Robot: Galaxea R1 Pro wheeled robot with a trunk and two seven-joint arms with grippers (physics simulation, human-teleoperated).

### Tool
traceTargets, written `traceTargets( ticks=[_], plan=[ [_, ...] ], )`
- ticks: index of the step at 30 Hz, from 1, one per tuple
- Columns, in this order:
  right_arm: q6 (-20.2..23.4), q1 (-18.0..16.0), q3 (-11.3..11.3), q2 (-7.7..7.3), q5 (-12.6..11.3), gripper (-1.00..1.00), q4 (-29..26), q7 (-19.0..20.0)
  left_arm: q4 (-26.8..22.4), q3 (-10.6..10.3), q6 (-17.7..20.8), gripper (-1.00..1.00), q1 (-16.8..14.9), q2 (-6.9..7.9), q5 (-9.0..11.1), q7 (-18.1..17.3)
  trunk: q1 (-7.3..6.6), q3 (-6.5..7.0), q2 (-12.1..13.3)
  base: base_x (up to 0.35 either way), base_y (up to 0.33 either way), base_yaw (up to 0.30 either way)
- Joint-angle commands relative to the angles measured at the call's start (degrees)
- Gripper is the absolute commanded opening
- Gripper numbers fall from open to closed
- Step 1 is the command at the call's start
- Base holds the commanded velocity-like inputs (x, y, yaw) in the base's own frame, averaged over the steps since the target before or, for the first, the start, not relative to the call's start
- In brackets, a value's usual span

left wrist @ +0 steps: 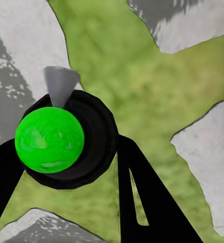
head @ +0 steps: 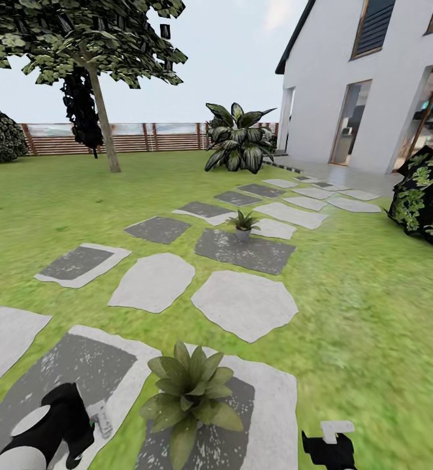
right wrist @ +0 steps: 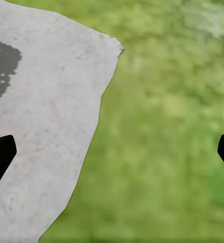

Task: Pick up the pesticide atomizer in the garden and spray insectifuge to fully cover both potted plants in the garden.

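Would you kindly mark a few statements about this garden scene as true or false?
1. The left gripper grips the pesticide atomizer. True.
2. The right gripper carries a second bottle. False: its jaws stand wide apart with nothing between them, over a stepping stone and grass.
3. The near potted plant stands on bare lawn. False: it stands on a stepping stone.
4. The far potted plant is up the stone path, toward the house. True.

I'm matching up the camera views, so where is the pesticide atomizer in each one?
Head view: pesticide atomizer bottom left, in the left gripper.
Left wrist view: left of centre, green body, grey nozzle.
Right wrist view: stepping stone and lawn instead.
Shared landmark: the stepping stones.
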Motion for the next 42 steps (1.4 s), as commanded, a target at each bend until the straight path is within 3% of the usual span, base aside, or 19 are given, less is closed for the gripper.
traceTargets(
  ticks=[1, 7, 16, 19, 20, 22, 25, 29, 42],
  plan=[
    [-0.29, -0.06, -0.44, 0.01, 0.6, 1.0, 0.09, -0.06, -0.01, 0.13, 0.52, -1.0, -0.01, -0.12, -0.19, -0.27, -0.01, -0.05, -0.02, 0.0, 0.0, 0.0],
    [-0.29, -0.06, -0.44, 0.01, 0.6, 1.0, 0.09, -0.03, 2.2, 0.36, 2.05, -1.0, 0.02, 0.37, -0.27, -0.09, -0.01, -0.05, -0.02, 0.048, 0.045, 0.0],
    [-0.29, -0.06, -0.44, 0.01, 0.6, 1.0, 0.05, -0.06, 2.57, 0.43, 2.28, -1.0, 0.02, -0.52, 0.01, 0.51, -0.01, -0.05, -0.02, 0.093, 0.085, 0.0],
    [-0.29, -0.06, -0.44, 0.01, 0.6, 1.0, 0.03, -0.08, 2.52, 0.31, 2.28, -1.0, 0.02, -1.76, -0.01, 0.5, -0.01, -0.05, -0.02, 0.003, 0.003, 0.0],
    [-0.29, -0.06, -0.44, 0.01, 0.6, 1.0, 0.04, -0.08, 2.51, 0.18, 2.28, -1.0, 0.02, -3.09, -0.08, 0.61, -0.01, -0.05, -0.02, 0.0, 0.0, 0.0],
    [-0.29, -0.06, -0.44, 0.01, 0.6, 1.0, 0.04, -0.08, 2.45, 0.09, 2.29, -1.0, 0.02, -4.34, -0.19, 0.69, -0.01, -0.05, -0.02, 0.0, 0.0, 0.0],
    [-0.29, -0.06, -0.44, 0.01, 0.6, 1.0, 0.06, -0.07, 2.42, 0.02, 2.22, -1.0, 0.02, -5.44, -0.36, 0.74, -0.01, -0.05, -0.02, 0.0, 0.0, 0.0],
    [-0.29, -0.06, -0.44, 0.01, 0.6, 1.0, 0.02, -0.07, 2.48, -0.03, 2.21, -1.0, 0.02, -5.24, -0.41, 0.75, -0.01, -0.05, -0.02, 0.0, 0.0, 0.0],
    [-0.29, -0.06, -0.44, 0.01, 0.6, 1.0, 0.08, -0.1, 2.94, 0.93, 2.34, -1.0, 0.99, -2.13, -0.15, 0.58, -0.01, -0.05, -0.02, 0.0, 0.0, 0.0]
  ],
)
